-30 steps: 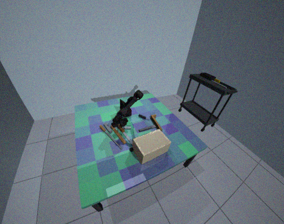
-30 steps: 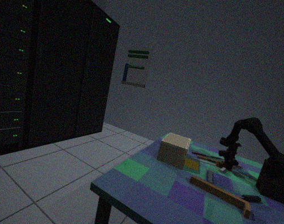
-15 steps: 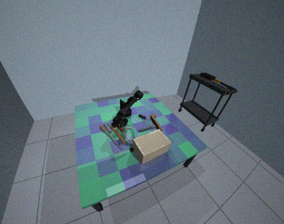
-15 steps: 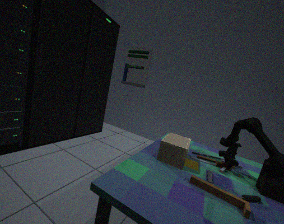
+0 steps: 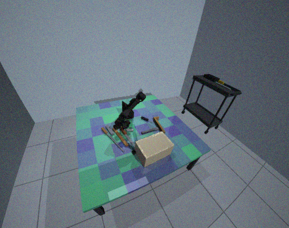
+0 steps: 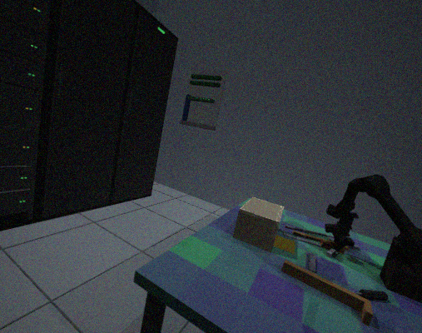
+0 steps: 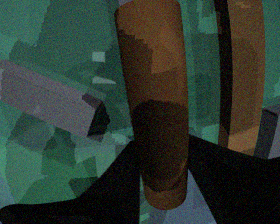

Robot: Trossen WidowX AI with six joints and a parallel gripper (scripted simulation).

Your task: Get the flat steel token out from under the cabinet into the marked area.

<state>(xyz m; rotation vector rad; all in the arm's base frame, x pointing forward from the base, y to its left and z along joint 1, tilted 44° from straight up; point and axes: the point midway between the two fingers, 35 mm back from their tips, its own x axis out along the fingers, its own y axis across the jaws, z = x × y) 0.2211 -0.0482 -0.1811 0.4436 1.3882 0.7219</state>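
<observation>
My gripper [image 5: 121, 127] [image 6: 340, 246] [image 7: 157, 142] is low over the table, shut on the thick brown handle of a tool [image 7: 152, 76] that lies on the checked top [image 5: 92, 182]. The beige cabinet [image 5: 154, 148] [image 6: 259, 222] stands a short way in front of the gripper. A yellowish patch [image 6: 285, 245] lies on the table at the cabinet's near side. The steel token does not show in any view. The vent slots are too small to make out.
Several long tools lie around the gripper: an orange stick [image 5: 119, 137] [image 7: 247, 50], an orange-handled rod [image 5: 112, 138], a grey bar [image 5: 150, 131] [image 7: 44, 96], a wooden bar [image 5: 159, 124] [image 6: 326, 289] and a small black piece [image 5: 144, 118] [image 6: 374, 295]. A black cart [image 5: 212, 100] stands off the table.
</observation>
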